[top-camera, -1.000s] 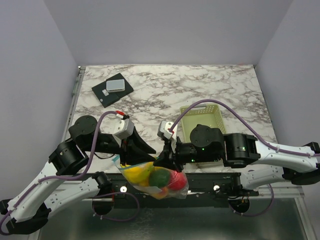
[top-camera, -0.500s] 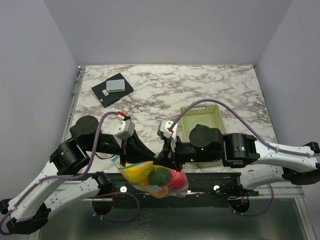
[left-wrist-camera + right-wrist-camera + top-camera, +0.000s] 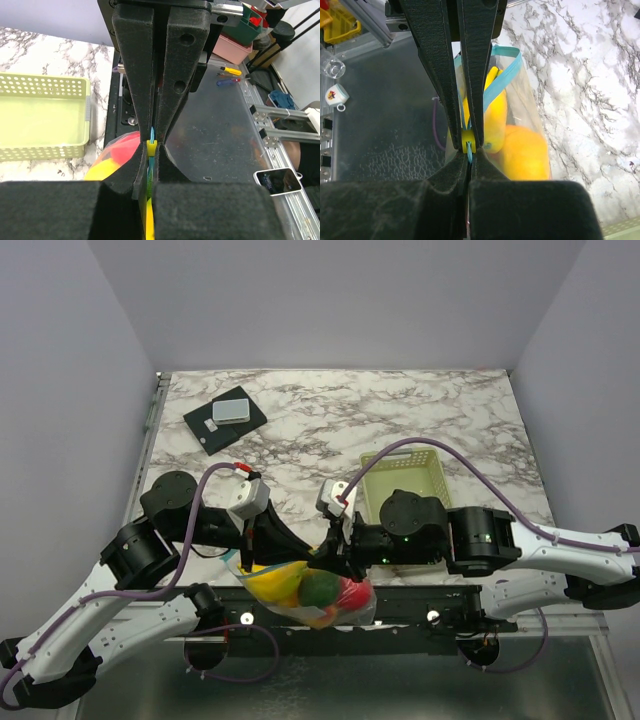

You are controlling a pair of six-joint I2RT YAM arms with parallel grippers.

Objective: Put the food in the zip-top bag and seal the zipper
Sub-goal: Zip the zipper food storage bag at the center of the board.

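Marble table (image 3: 400, 410) fills the top view; a green basket (image 3: 372, 480) stands toward its right edge and a black pad (image 3: 225, 420) lies near the far left corner. The bag (image 3: 290, 612) hangs at the near edge, between the two arm bases, held up by both grippers. The food (image 3: 320, 592) is inside it: yellow, green and red pieces packed together. The left gripper (image 3: 149, 162) is closed flat on the zipper (image 3: 502, 75). One second earlier its fingers stood visibly apart around the strip; they have since come together. The right gripper (image 3: 468, 160) is also clamped on the zipper, unchanged from the earlier frames. The two sets of fingertips meet almost tip to tip, with a small yellow piece (image 3: 151, 146) on the strip between them. In the right wrist view, the blue strip parts into an open loop beside the fingers. The bag's position has barely changed; its lower end sits slightly higher than before.
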